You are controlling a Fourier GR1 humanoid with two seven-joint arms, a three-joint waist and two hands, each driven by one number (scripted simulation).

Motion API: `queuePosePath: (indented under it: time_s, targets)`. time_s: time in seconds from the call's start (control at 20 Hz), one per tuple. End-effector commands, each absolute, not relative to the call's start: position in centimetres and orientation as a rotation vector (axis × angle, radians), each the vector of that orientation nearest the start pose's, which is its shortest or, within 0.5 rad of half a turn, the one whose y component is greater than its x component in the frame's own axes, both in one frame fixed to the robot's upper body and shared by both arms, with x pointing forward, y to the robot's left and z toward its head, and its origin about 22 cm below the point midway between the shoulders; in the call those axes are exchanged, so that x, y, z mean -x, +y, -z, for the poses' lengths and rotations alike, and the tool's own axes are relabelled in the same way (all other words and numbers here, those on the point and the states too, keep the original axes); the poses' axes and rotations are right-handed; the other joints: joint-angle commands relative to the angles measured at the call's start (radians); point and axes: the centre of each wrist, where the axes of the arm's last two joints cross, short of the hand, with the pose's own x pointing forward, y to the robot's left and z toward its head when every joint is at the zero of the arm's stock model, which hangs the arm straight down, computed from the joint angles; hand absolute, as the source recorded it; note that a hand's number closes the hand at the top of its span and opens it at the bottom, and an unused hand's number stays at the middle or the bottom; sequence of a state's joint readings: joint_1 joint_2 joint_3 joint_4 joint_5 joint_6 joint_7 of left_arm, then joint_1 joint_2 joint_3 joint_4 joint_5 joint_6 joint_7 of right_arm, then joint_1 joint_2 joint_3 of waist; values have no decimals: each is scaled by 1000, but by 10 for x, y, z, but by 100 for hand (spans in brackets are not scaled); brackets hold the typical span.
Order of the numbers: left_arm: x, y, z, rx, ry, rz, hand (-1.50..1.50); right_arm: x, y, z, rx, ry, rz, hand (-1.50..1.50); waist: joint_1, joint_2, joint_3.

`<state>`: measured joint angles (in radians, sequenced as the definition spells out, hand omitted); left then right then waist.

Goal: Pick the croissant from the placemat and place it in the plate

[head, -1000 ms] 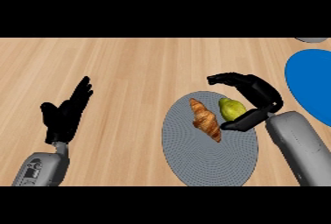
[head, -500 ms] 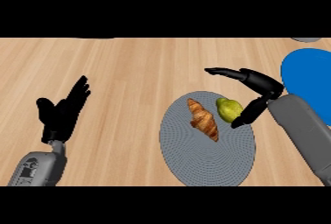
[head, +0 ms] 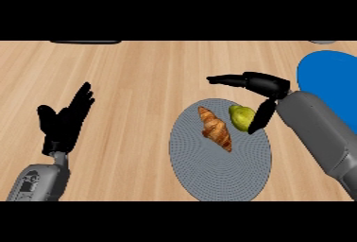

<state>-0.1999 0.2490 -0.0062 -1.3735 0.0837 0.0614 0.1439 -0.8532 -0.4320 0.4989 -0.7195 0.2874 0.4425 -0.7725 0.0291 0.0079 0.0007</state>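
The counter [head: 140,71] carries a grey placemat [head: 223,170] near its front edge and a blue plate [head: 331,80] at its right edge. The right hand [head: 268,85] hovers with fingers spread and empty over the placemat's far rim, and the left hand [head: 63,125] rests open. The croissant [head: 215,128] lies on the placemat just beside a pear [head: 241,117], so the hand should shift left and close on the croissant alone.

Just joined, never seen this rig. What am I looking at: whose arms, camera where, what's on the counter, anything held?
It's a humanoid robot at a wooden kitchen counter. The one view is from its head, looking steeply down, so only grey forearms and black hands show, coming in from the bottom. The left hand rests open at the left, fingers up. The right hand is spread open above a round grey placemat, which carries a croissant and a green pear beside it. Its thumb is close to the pear; whether they touch I cannot tell. A blue plate sits at the right edge. Nothing is held.
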Motion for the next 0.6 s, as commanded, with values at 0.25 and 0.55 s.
queuePosePath:
  time_s: [0.25, 0.55]
  targets:
    - [-289, 277, -23, -138, -1407, 105, 0, -419, -193, -62, -266, -1596, -1757, -150, -13, -5, 0]
    - [-280, 284, -1, -155, -1392, 90, 0, -422, -159, -62, -215, -1528, -1869, -150, -14, -4, -1]
